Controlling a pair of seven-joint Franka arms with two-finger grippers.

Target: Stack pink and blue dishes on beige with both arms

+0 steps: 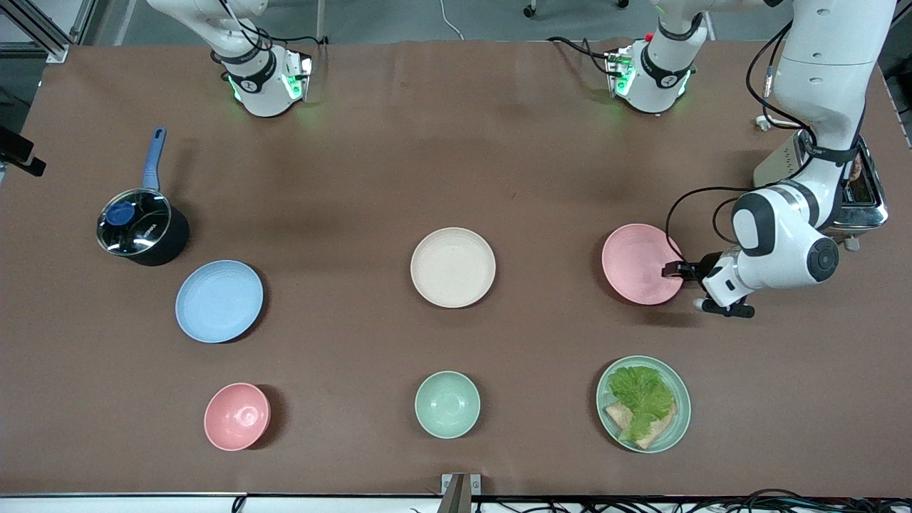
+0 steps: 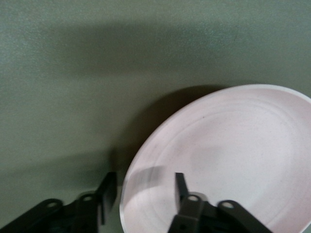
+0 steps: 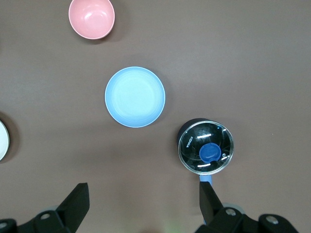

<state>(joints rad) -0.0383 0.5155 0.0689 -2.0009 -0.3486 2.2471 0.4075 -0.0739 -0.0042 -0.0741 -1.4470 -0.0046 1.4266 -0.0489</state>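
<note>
The pale pink plate [image 1: 640, 263] [image 2: 233, 160] lies on the table toward the left arm's end. My left gripper [image 1: 677, 271] [image 2: 143, 191] is low at its rim and open, with one finger over the plate and the other outside it. The beige plate [image 1: 453, 267] sits mid-table, and its edge shows in the right wrist view [image 3: 2, 141]. The pale blue plate [image 1: 219, 301] [image 3: 135, 97] lies toward the right arm's end. My right gripper [image 3: 143, 204] hangs open and empty high above the table near the blue plate; only part of it shows at the left edge of the front view.
A black pot with a glass lid and blue handle [image 1: 139, 228] [image 3: 206, 146] stands by the blue plate. Nearer the camera are a pink bowl [image 1: 237, 416], a green bowl [image 1: 447, 404] and a green plate with lettuce and bread [image 1: 643, 403]. A toaster [image 1: 862, 192] stands under the left arm.
</note>
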